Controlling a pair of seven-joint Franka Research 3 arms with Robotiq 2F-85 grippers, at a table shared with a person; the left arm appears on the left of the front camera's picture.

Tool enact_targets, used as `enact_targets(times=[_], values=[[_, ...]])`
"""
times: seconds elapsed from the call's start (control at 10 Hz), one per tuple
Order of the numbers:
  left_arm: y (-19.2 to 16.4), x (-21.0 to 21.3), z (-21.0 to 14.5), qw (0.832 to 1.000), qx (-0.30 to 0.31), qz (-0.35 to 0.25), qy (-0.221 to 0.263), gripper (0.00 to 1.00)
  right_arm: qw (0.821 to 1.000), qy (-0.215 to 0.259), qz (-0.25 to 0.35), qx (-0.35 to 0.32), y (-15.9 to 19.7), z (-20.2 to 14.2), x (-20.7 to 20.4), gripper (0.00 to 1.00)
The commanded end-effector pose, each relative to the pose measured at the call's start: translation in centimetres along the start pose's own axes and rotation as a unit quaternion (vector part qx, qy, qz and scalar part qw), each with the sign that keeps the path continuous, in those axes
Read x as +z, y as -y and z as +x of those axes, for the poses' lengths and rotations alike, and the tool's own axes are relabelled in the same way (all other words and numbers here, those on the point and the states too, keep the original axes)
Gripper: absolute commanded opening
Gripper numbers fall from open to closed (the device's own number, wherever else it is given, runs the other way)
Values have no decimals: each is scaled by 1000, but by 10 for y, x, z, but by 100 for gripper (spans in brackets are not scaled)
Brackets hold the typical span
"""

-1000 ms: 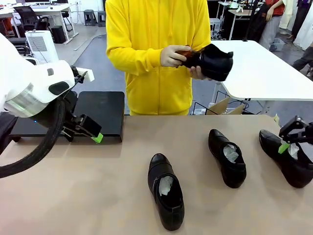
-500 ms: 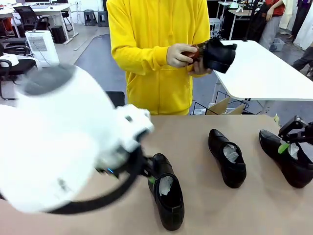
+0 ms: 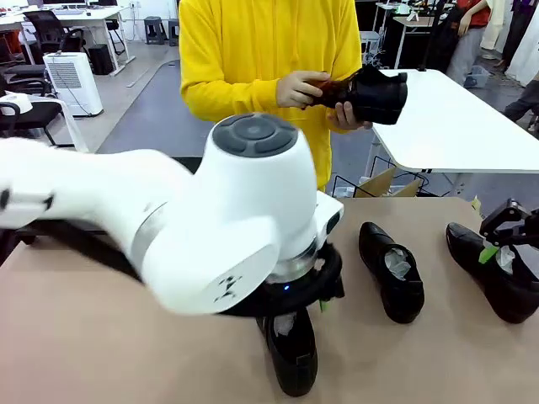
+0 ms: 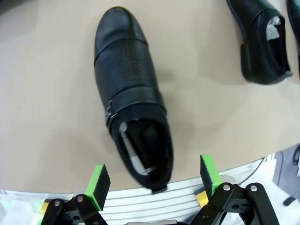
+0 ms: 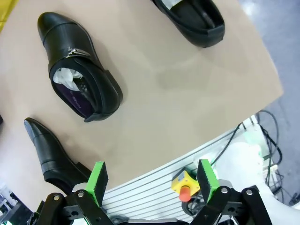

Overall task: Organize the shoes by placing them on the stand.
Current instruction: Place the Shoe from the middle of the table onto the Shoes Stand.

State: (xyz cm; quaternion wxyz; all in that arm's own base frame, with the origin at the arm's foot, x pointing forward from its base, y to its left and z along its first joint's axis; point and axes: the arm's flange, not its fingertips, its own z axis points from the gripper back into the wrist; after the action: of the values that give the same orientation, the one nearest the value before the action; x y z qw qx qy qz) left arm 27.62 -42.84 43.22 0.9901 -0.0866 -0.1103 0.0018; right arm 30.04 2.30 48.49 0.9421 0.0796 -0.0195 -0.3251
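Shoes on table w/ white paper stuffed inside.

An office-like lab, with white desks, swivel chairs and grey floor.

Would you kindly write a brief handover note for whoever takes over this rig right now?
Left gripper: open, empty, over the near shoe.
Right gripper: open, empty, by the right shoe.
Middle shoe lies on the table; the person's hands hold the fourth shoe.
Stand: mostly hidden behind the left arm.
Done: no shoe is on the stand.
Left: all four shoes to place.
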Motion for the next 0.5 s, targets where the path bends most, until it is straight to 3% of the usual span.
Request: enact_targets(times=[0.0, 0.1, 0.4], values=[[30, -21, 3, 999, 28, 6, -29, 100, 1000, 0, 2, 2, 1, 1, 0, 100], [34, -35, 0, 997, 28, 10, -69, 100, 1000, 0, 2, 2, 1, 1, 0, 100], [44, -57, -8, 997, 44, 22, -58, 100, 1000, 0, 2, 2, 1, 1, 0, 100]])
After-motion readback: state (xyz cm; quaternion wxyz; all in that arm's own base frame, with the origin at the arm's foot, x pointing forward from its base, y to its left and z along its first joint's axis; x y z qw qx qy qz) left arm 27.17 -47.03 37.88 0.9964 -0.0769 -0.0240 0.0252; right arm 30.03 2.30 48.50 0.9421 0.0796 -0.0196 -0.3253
